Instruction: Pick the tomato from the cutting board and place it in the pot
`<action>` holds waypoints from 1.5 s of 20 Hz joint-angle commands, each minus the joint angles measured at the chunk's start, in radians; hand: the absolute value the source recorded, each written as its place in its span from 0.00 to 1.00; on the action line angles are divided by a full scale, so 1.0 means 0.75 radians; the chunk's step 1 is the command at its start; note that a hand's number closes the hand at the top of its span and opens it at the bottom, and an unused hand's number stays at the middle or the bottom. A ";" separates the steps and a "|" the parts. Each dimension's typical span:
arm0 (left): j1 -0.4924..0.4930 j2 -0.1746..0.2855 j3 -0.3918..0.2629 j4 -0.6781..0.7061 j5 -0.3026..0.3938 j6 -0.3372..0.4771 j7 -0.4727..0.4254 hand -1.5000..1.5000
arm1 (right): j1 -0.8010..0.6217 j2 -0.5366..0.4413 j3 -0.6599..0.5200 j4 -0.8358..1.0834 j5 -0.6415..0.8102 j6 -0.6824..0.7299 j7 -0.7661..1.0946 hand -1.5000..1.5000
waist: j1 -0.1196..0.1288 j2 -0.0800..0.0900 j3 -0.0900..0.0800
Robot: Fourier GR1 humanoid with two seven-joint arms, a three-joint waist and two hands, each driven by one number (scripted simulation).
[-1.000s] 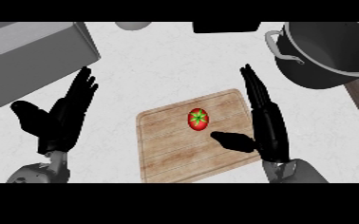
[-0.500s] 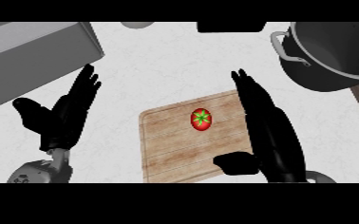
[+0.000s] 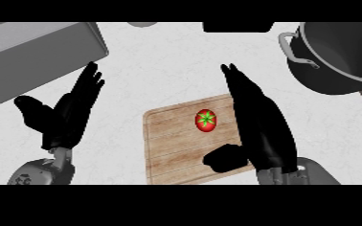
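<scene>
A red tomato (image 3: 206, 119) with a green stem star lies on the wooden cutting board (image 3: 170, 143), toward the board's upper right. My right hand (image 3: 260, 119) hovers just to the tomato's right over the board's right edge, open, fingers straight and pointing away from me, thumb low near the board's front. It does not touch the tomato. The dark grey pot (image 3: 329, 57) with a metal handle stands at the upper right. My left hand (image 3: 67, 110) rests open at the left, fingers up.
A large grey box-like object (image 3: 42, 52) lies at the upper left corner. A dark object (image 3: 238, 27) and a small grey round thing (image 3: 143, 24) sit at the counter's far edge. White counter lies between board and pot.
My right hand has moved left and forward, coming closer to the tomato and stretching over the board's right edge. The tomato and the left hand have stayed put.
</scene>
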 commanded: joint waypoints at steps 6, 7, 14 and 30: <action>-0.003 -0.052 -0.020 0.010 -0.023 -0.004 -0.038 0.50 | 0.078 0.065 0.007 0.197 0.006 0.144 0.178 0.00 | -0.003 0.005 0.002; -0.030 -0.058 -0.025 0.006 -0.048 0.035 0.009 0.50 | -0.019 0.100 -0.043 0.249 -0.023 0.197 0.221 0.00 | 0.005 0.005 0.002; -0.001 -0.042 0.021 0.013 -0.025 -0.010 0.004 0.50 | 0.071 0.203 0.013 0.243 0.136 0.161 0.244 0.00 | -0.001 0.002 0.003; -0.030 -0.085 0.017 0.035 -0.093 -0.015 0.010 0.50 | 0.042 0.370 -0.047 0.450 0.285 0.122 0.236 0.00 | 0.002 0.006 0.002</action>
